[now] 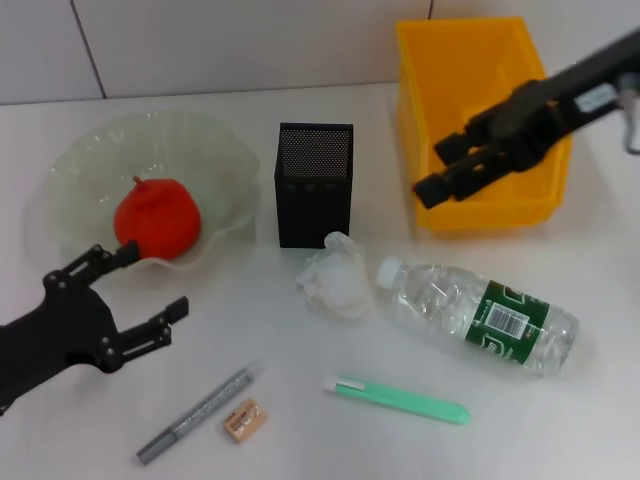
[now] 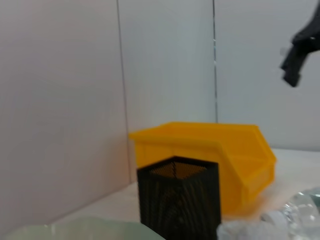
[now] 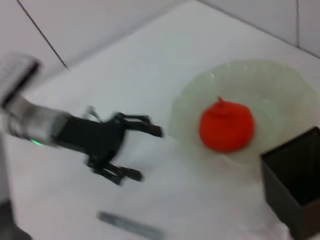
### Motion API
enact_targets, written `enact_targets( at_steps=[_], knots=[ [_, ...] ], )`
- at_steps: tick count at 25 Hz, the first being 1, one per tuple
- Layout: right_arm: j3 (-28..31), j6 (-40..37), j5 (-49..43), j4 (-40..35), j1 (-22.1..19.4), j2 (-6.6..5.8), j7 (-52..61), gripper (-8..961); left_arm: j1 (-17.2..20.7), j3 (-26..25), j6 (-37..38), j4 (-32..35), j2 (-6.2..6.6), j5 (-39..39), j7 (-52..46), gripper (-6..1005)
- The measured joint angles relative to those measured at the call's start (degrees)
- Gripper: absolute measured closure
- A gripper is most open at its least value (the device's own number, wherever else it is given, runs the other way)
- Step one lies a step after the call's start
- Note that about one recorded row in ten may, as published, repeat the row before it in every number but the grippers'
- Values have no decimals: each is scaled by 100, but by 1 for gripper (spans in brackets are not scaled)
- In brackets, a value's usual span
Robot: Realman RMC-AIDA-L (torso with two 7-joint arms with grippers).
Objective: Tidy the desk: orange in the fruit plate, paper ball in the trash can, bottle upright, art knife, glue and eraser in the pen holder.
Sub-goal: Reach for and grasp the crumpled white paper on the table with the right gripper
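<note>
Sitting in the fruit plate (image 1: pixel 70 170) is the orange (image 1: pixel 157 219), near the front rim, so that job looks done. The plate is on the left side of the white desk (image 1: pixel 560 430).

Next to the plate stands the pen holder (image 1: pixel 313 185), a black mesh box. It looks empty from above. Just in front of it lies the paper ball (image 1: pixel 335 277), still on the desk and not in the trash can (image 1: pixel 480 120) behind it on the right. The paper ball touches the cap end of the bottle (image 1: pixel 478 313), which lies on its side and needs standing up.

Nearer the front lie a green art knife (image 1: pixel 397 398), a grey glue pen (image 1: pixel 195 415) and the small eraser (image 1: pixel 244 419). The eraser is just beside the grey pen. All three must go in the pen holder.

The left gripper (image 1: pixel 150 295) hovers just in front of the plate with its fingers spread wide and nothing in them. The right gripper (image 1: pixel 432 172) hangs over the trash can, open wide, and it holds nothing too.
</note>
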Motion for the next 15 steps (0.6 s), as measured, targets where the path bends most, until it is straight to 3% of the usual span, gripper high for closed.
enact_targets(
  at_steps=[3, 9, 15],
  knots=[
    [-489, 300, -606, -56, 263, 99, 91, 128, -18, 2, -2, 23, 1, 179, -96, 140],
    [-1433, 1009, -1717, -6, 620, 445, 395, 127, -40, 182, 17, 28, 4, 394, -198, 139],
    [-2230, 1597, -1799, 583, 808, 498, 818, 127, 15, 254, 35, 77, 7, 425, -301, 139]
  ],
)
